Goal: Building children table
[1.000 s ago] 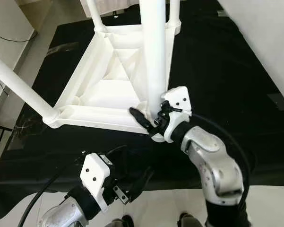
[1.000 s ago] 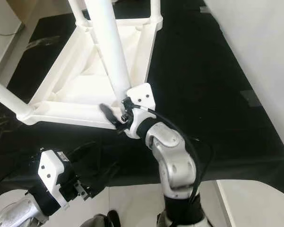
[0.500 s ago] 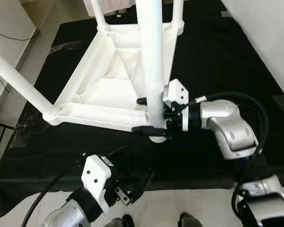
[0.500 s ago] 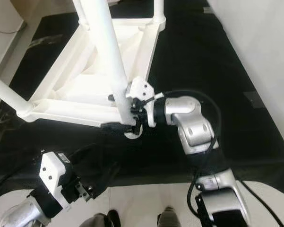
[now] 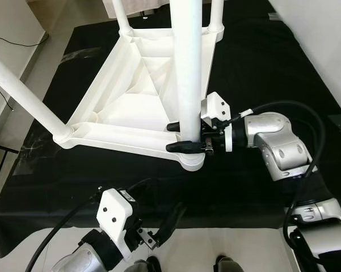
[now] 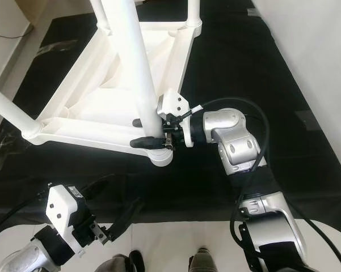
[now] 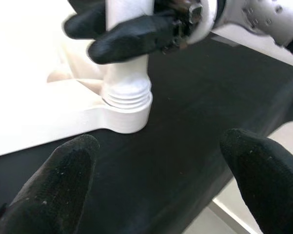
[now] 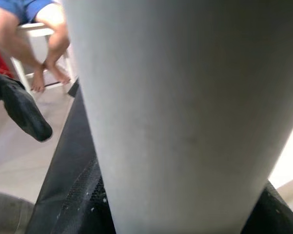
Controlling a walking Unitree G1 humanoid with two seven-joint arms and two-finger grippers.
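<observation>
Right claw (image 5: 180, 137) is clamped on the near white table leg (image 5: 187, 68), one black finger on each side of the tube just above its base. That leg stands upright in the near corner socket (image 5: 190, 161) of the upturned white children's table (image 5: 125, 107), and its screw thread shows just above the socket collar in the left wrist view (image 7: 126, 92). The table lies underside up on a black cloth (image 5: 261, 73) covering the surface, with ribbed bracing visible inside its frame. Another leg (image 5: 25, 96) rises slanting from the corner on the robot's left, and two more legs (image 5: 120, 16) stand at the far corners.

Left claw (image 7: 161, 170) hangs low at the near edge of the surface, its fingers spread apart and holding nothing, facing the socket from a short way off. In the right wrist view the leg looms close, and beyond it a person's bare legs (image 8: 44, 39) rest by a white stool.
</observation>
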